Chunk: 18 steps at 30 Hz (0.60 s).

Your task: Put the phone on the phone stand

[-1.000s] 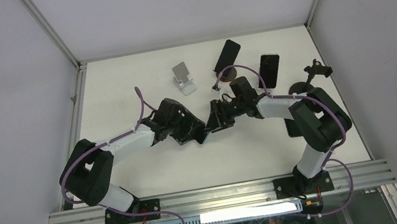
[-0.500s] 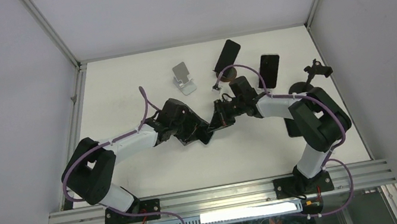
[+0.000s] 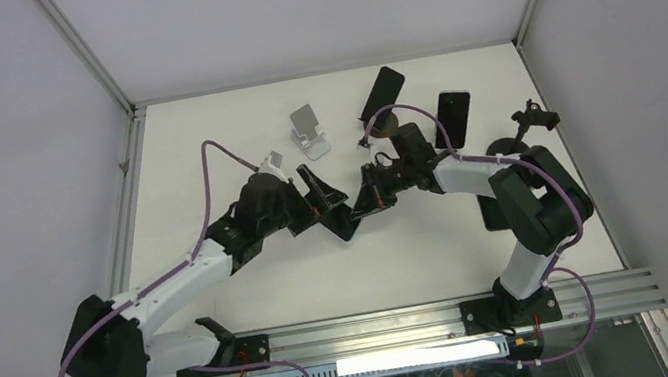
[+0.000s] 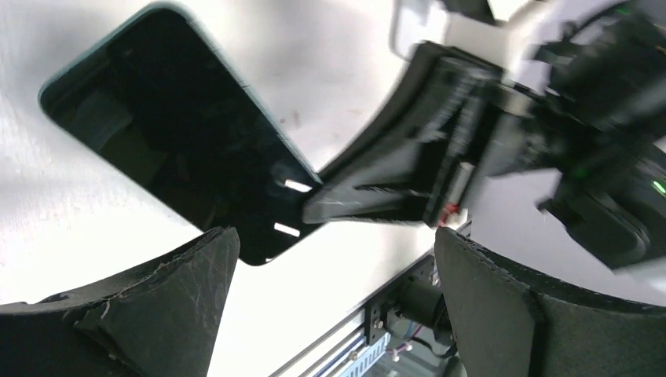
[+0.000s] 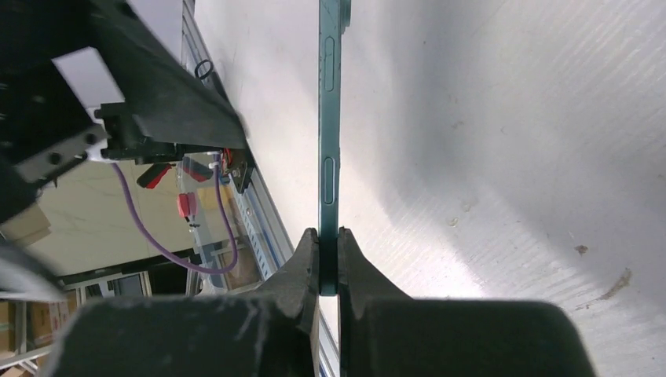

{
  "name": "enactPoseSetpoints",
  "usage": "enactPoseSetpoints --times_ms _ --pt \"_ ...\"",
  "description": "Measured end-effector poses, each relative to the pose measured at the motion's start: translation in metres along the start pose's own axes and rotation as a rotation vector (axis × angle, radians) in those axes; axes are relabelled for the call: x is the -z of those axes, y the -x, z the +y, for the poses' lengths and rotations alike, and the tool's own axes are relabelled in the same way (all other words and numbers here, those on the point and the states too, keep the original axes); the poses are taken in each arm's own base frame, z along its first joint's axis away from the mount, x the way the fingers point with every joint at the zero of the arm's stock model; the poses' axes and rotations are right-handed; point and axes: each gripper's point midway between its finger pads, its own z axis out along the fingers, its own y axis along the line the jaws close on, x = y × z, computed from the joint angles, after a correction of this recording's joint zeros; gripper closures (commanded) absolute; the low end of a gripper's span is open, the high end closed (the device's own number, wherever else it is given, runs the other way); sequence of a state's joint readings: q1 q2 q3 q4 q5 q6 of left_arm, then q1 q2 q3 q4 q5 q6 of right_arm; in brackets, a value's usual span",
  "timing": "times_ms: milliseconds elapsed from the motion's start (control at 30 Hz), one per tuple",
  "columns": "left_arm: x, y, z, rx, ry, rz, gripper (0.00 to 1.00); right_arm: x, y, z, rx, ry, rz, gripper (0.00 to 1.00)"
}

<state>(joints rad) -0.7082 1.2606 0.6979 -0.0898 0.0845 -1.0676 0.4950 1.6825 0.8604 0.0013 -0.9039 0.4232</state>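
Because the right tool (image 5: pixel 328 236) is clamped on the two broad faces of the phone (image 5: pixel 328 118) at one short end, the phone is held at a tilt, its screen facing up. Its side buttons face the right wrist camera and most of its length runs out ahead of the fingertips. That seems a sensible hold for a stand: the far end and both long edges are free to meet a ledge. I cannot tell whether that far end rests on the table (image 3: pixel 422 256) or hangs just above it.

The left tool (image 4: pixel 330 298) is spread wide, with nothing between its pads. The phone's dark screen and the right tool's fingers lie just ahead of its gap. My reading is that it has just let go of the phone and is getting out of the way.

The silver phone stand (image 3: pixel 308 132) sits beyond the left tool, toward the back of the table. From the right tool it is off to the far side and across. The straight line to it passes close by the left tool's outer finger, so that arm probably has to yield first. Just behind the right tool's wrist a second phone (image 3: pixel 383 92) leans on a round base, and a third phone (image 3: pixel 456 119) lies beside the forearm, so there is little room to swing backward. Toward the near edge, below both tools, the table offers more room.
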Motion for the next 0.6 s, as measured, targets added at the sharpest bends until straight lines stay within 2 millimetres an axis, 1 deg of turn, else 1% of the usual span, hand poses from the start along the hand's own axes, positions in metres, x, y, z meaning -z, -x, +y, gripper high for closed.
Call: enactPoseSetpoints --times_ms 100,167,233,433,533,600 --pt "0.026 0.011 -0.021 -0.099 -0.108 -0.06 0.02 0.003 0.0 0.004 0.008 0.021 0.005 1.0" --pt "0.042 0.018 -0.032 -0.151 -0.165 -0.1 0.04 0.008 0.001 0.008 0.018 0.04 0.001 1.0" --pt "0.061 0.022 -0.038 -0.2 -0.217 -0.146 0.06 0.015 0.005 0.013 0.032 0.066 -0.009 1.0" --pt "0.102 0.028 -0.035 -0.294 -0.33 -0.275 0.04 0.037 0.018 0.033 0.106 0.145 -0.047 1.0" --pt "0.115 0.03 -0.037 -0.322 -0.384 -0.325 0.03 0.048 0.019 0.046 0.157 0.192 -0.055 1.0" --pt "0.119 0.031 -0.041 -0.328 -0.416 -0.346 0.03 0.056 0.02 0.056 0.198 0.232 -0.06 1.0"
